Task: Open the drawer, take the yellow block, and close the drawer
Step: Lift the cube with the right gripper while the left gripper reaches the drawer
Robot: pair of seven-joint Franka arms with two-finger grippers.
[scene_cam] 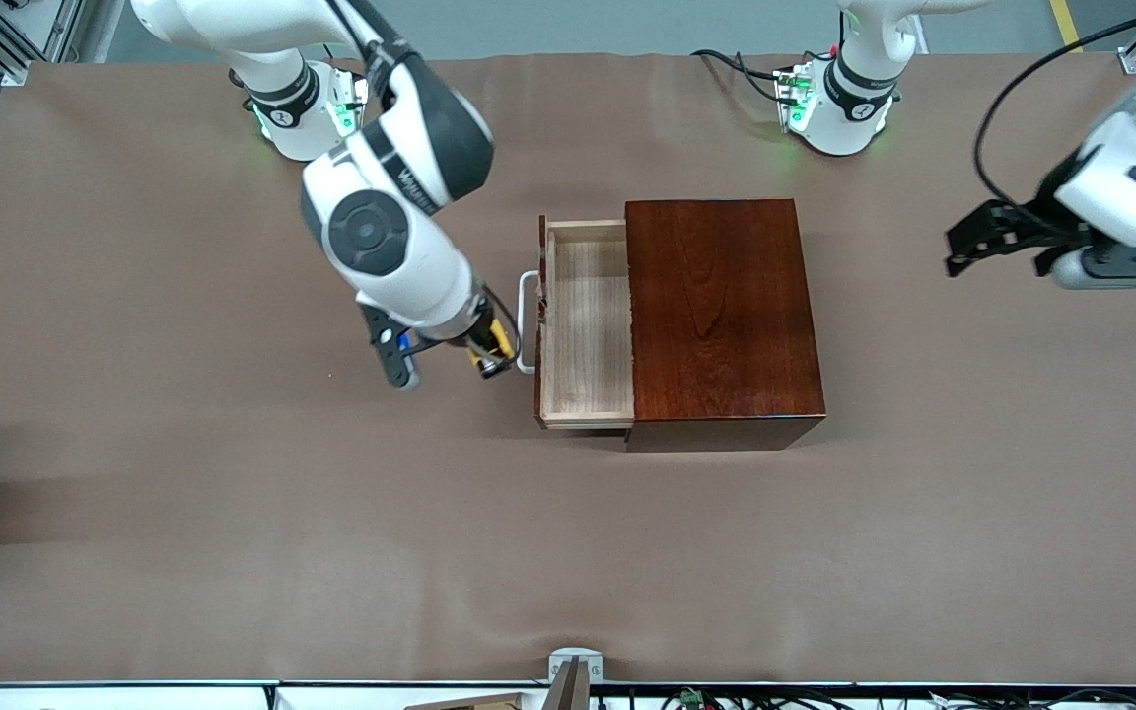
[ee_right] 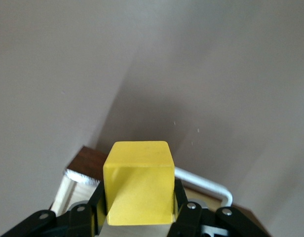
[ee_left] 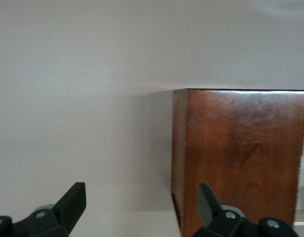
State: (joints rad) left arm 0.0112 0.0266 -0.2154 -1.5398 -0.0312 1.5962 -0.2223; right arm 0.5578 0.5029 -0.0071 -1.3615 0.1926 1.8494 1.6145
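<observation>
The drawer (scene_cam: 588,325) of the dark reddish-brown wooden box (scene_cam: 721,320) stands pulled out toward the right arm's end of the table. Its pale wood interior shows nothing inside. My right gripper (scene_cam: 489,355) is shut on the yellow block (scene_cam: 492,345) and holds it well above the table beside the white bar handle (scene_cam: 526,320). In the right wrist view the yellow block (ee_right: 138,182) fills the space between the fingers (ee_right: 184,205), with the handle (ee_right: 204,183) and a drawer corner (ee_right: 75,190) below. My left gripper (scene_cam: 962,247) is open and empty, waiting in the air toward the left arm's end of the table.
Brown cloth covers the whole table (scene_cam: 233,552). The left wrist view shows the box's closed end (ee_left: 241,158) and bare cloth between the open fingers (ee_left: 73,200).
</observation>
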